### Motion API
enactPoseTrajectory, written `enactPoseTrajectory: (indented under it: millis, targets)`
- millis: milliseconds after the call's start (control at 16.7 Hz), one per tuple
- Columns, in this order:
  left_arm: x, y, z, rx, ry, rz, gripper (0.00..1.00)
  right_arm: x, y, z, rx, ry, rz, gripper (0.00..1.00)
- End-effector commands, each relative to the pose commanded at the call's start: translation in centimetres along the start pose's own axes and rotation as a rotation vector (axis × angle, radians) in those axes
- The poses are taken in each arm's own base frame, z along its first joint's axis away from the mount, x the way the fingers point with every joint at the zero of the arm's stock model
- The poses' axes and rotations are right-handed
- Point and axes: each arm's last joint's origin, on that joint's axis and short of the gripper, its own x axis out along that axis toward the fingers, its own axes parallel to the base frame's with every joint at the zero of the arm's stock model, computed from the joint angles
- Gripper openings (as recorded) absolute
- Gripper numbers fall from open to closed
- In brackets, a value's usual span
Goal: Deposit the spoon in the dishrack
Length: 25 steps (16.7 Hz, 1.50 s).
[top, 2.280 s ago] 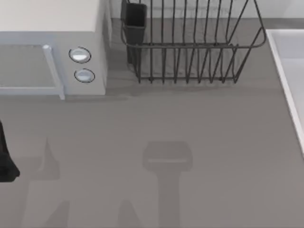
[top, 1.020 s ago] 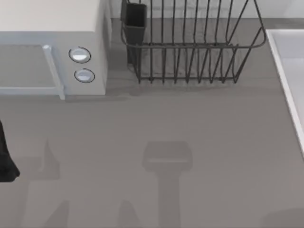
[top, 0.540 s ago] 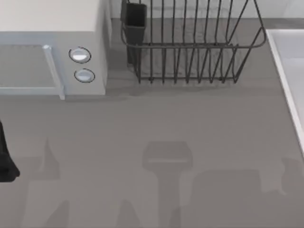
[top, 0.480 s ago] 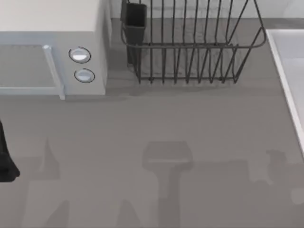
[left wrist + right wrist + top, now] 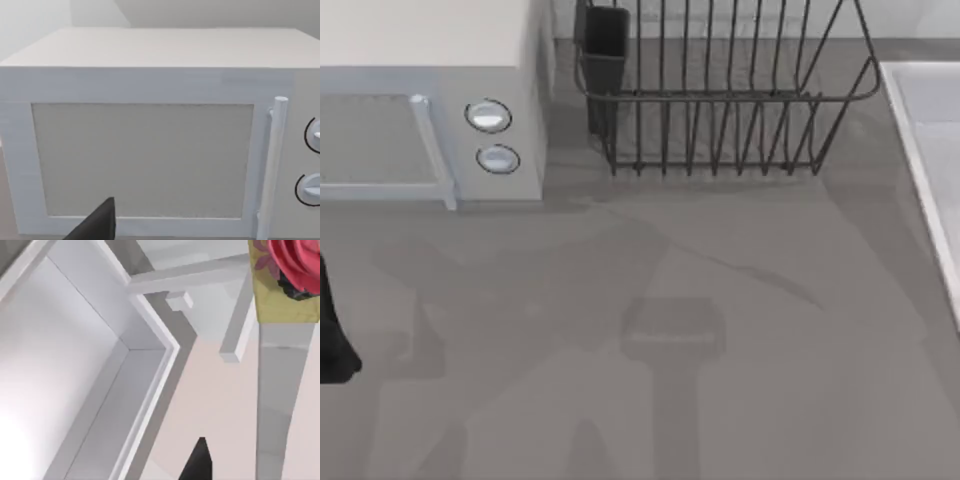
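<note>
The dishrack (image 5: pixel 720 100) at the table's far edge is showing as thin dark-grey metal wire with a dull sheen, and the utensil cup (image 5: pixel 605 45) at its left corner is looking like matt black plastic. The table (image 5: pixel 740 330) is presenting a smooth, matt grey surface with soft shadows lying across it, while the white box (image 5: pixel 430 60) at the far left corner is looking like smooth, satin-finished plastic or painted metal, its two round knobs (image 5: pixel 488 116) glinting slightly glossy. At the right edge, the white sink (image 5: pixel 920 140) is appearing smooth with a faint gloss.
</note>
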Motion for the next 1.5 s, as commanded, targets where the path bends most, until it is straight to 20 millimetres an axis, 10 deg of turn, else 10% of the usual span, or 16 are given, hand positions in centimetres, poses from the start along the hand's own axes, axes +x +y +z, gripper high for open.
enactPoseTrajectory:
  millis: [300,720,1200,1500]
  targets:
    - [0.0,0.0,0.0,0.0,0.0,0.0,1.0,-10.5,5.2,7.6,0.568,-0.439,-0.123,0.0]
    - [0.0,0.0,0.0,0.0,0.0,0.0,1.0,-20.6,7.7,8.4,1.092,-0.755,-0.008,0.0]
    - [0.0,0.0,0.0,0.0,0.0,0.0,1.0,-19.4,8.3,9.5,1.097,-0.751,-0.012,0.0]
    - [0.0,0.0,0.0,0.0,0.0,0.0,1.0,-10.7,11.9,14.2,1.099,-0.748,-0.019,0.0]
